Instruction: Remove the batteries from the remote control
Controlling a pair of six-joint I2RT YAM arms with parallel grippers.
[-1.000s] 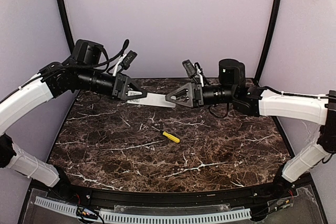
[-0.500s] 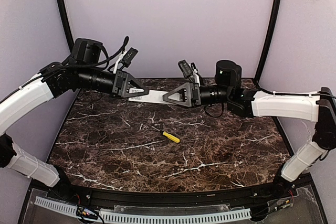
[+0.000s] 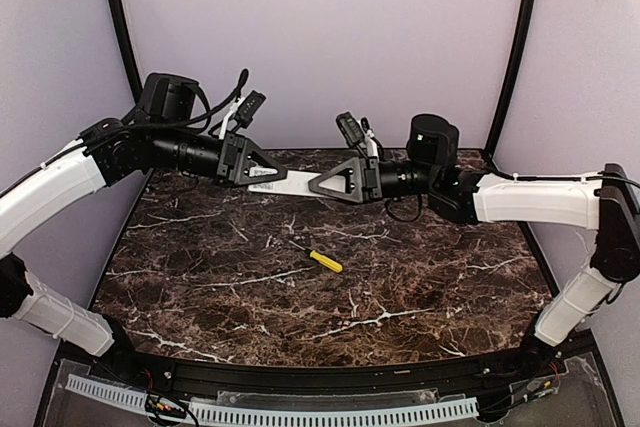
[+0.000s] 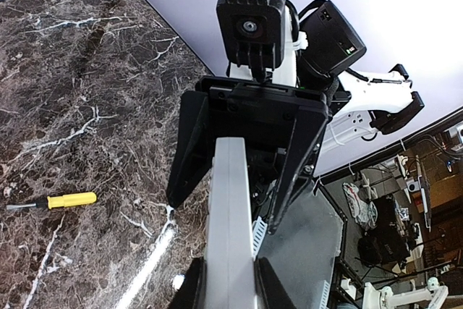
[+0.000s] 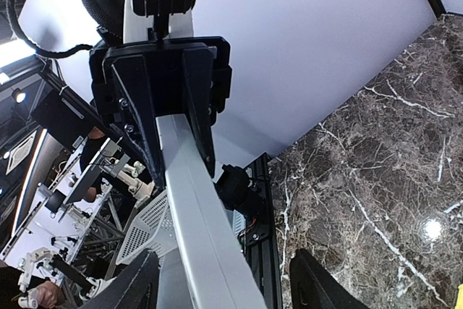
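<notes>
Aloft, left tool (image 3: 276, 177) clamps the remote control (image 3: 297, 183); right tool (image 3: 316, 186) straddles it, spread.

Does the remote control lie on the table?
No, the left gripper holds the remote control up in the air, above the table.

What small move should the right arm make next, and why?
Probably close the right gripper on the free end of the remote control. The left gripper is clamped on its other end, holding it above the table, while the right wrist view shows the right fingers spread on either side of the bar, not touching it.
</notes>
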